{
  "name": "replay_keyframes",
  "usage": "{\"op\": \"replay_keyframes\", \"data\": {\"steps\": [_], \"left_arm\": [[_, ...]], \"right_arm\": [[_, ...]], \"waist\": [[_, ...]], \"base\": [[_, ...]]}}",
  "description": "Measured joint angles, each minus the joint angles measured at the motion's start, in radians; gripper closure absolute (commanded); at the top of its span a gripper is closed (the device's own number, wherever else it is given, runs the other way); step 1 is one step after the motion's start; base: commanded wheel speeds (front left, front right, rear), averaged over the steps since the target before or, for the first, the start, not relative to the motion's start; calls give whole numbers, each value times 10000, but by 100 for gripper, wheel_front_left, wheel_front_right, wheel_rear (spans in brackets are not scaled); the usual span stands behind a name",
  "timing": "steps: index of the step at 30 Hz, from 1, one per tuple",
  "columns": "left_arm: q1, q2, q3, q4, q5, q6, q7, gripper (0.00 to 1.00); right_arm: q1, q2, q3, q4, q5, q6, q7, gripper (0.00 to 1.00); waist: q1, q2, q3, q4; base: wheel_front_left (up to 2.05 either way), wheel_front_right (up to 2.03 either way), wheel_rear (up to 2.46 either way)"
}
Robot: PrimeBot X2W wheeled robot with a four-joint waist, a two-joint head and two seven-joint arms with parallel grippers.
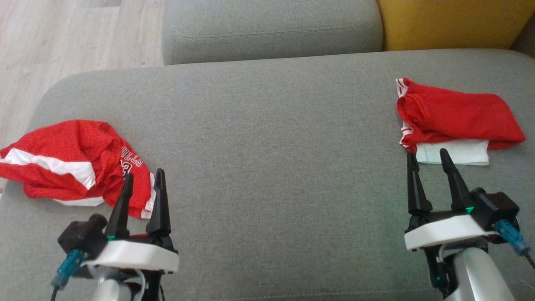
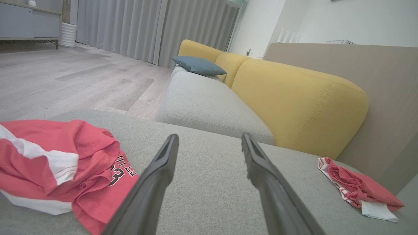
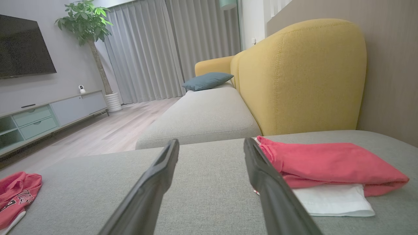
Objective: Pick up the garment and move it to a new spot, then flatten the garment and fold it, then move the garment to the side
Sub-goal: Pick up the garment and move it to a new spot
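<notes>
— Garment (image 1: pixel 83 138) status? I see two red things.

— Big to small. The grey sofa seat (image 1: pixel 267 125) is the work surface, with a wide bare stretch in the middle. The yellow backrest (image 1: pixel 451 23) is behind its right end. The garment is the crumpled red-and-white jersey at the seat's left end. It's bunched, the lettering is half buried, and it reaches the left rim. My read: it's ours, since it's neither flat nor folded.

— And the one on the right?

— Folded red piece (image 1: pixel 459 115) with a white layer (image 1: pixel 455 152) under it, far right end. It looks parked aside, which leaves the middle free for spreading.

— Arms?

— Left gripper (image 1: pixel 145 174) is low over the seat, tips at the jersey's near-right hem. Its fingers (image 1: pixel 159 200) are spread with nothing between them. One tip overlaps the hem in the head view; can't tell if it touches. Right gripper (image 1: pixel 427 152) is just short of the white layer. Its fingers (image 1: pixel 457 184) are also spread and hold nothing.

— Why that layout?

— Judgement: each arm covers its own side, and the left is lined up for the pickup. The hem is the nearest edge to pinch. First pickup not yet made. Loose mesh-like cloth, so expect it to drape and drag when lifted.
</notes>
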Motion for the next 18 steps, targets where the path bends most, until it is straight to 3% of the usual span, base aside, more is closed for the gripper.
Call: {"op": "replay_keyframes", "data": {"steps": [9,18], "left_arm": [[-3,0,4,19,-79,65,0,0],[-4,0,163,31,-56,71,0,0]], "right_arm": [[204,0,21,6,105,0,2,0],[339,4,506,10,232,0,0,0]], "waist": [[0,0,-28,427],[0,0,-36,1506]], "base": [[0,0,0],[0,0,0]]}}
